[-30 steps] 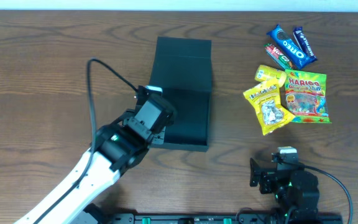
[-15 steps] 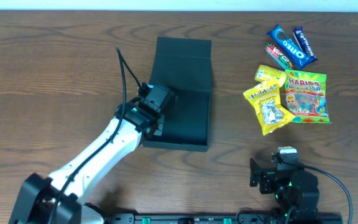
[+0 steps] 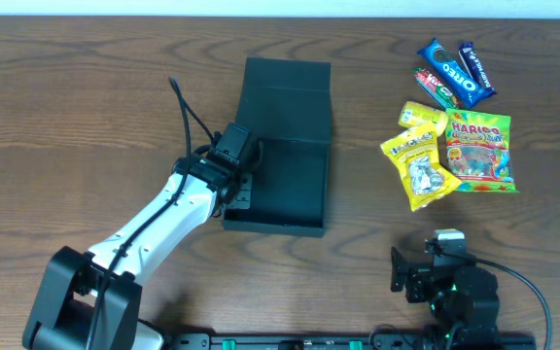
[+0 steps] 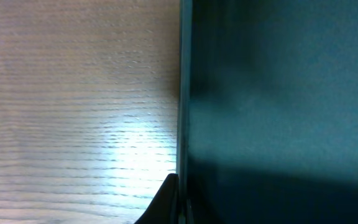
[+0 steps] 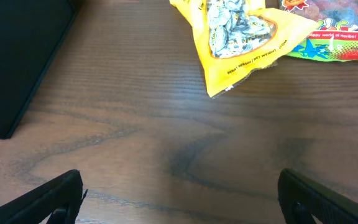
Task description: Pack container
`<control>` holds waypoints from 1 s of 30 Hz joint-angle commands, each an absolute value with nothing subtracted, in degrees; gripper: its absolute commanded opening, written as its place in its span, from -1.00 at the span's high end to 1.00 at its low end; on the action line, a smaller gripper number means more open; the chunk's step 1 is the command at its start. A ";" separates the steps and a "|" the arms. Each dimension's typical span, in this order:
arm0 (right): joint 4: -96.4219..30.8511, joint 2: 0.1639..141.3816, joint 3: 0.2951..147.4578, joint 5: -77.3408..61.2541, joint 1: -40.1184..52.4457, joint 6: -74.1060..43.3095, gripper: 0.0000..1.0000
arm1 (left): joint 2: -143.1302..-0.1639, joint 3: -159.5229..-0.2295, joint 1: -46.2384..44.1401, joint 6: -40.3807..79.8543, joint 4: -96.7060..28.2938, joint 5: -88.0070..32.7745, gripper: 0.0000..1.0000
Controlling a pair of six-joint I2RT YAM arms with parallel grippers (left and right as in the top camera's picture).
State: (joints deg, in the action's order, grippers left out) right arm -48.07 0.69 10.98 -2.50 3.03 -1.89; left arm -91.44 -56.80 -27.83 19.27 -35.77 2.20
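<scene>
Though the container (image 3: 290,180) sat lid-open at mid-tabletop (image 3: 86,97), nothing was in it yet: Oreo pkts (image 3: 452,73), Haribo bag (image 3: 478,151) & yellow pkts (image 3: 418,165) all lay loose to its right, well apart from it. L hand (image 3: 239,163) was clenched at the container's left wall, apparently pinching the thin edge (wrist view: wall seen edge-on, one fingertip (image 4: 165,200) hard against it); R hand (image 3: 424,262), parked at near edge below the snacks, was spread wide & empty. Judged task barely begun: box gripped at most, every pkt left to go in, lid then to close.
</scene>
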 commanded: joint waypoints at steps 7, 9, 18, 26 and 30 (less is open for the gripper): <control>-48.01 0.38 10.74 -1.91 3.40 -2.31 -0.99 | -91.83 -56.29 -27.66 25.98 -37.80 -3.29 0.89; -47.99 0.38 10.74 -1.91 3.40 -2.31 -0.98 | -91.83 -56.29 -27.66 26.02 -38.11 -4.25 0.89; -48.01 0.38 10.74 -1.91 3.40 -2.31 -0.99 | -91.83 -56.29 -27.79 27.05 -39.83 -4.58 0.47; -48.01 0.38 10.74 -1.91 3.40 -2.31 -0.99 | -84.99 -57.82 -27.77 26.79 -40.05 -7.33 -0.33; -48.01 0.38 10.74 -1.91 3.40 -2.31 -0.98 | -76.90 -58.46 -27.77 26.81 -40.07 -7.35 -0.62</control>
